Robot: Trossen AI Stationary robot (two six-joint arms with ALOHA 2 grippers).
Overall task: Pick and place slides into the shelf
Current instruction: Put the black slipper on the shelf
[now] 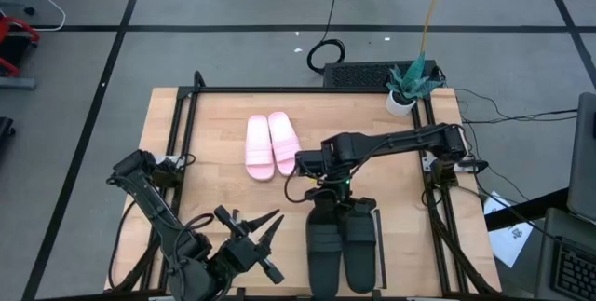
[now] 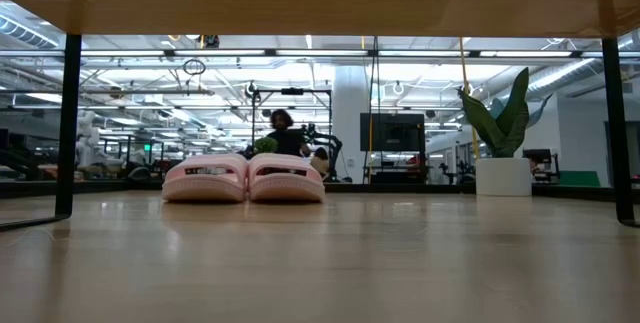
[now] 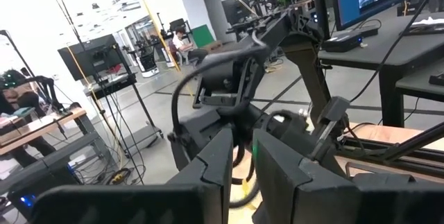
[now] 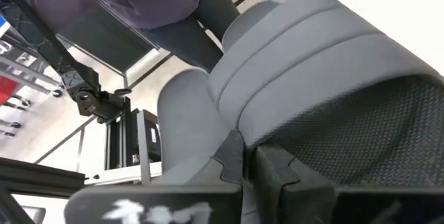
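Now right gripper point(image 1: 321, 192) jaws clamped on black slides point(image 1: 343, 245); left gripper point(image 1: 265, 236) jaws narrowly parted, empty.

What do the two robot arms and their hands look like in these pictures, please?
Both arms are dark, nearly black, jointed links with black cables running along them. The left hand ends in two slim, pointed black fingers on angular brackets. The right arm is a long boxy link with a small green light near its wrist; its hand has blocky, dark grey fingers.

Grey floor point(image 1: 233, 49) with black lines; potted plant point(image 2: 503, 133), perhaps artificial.
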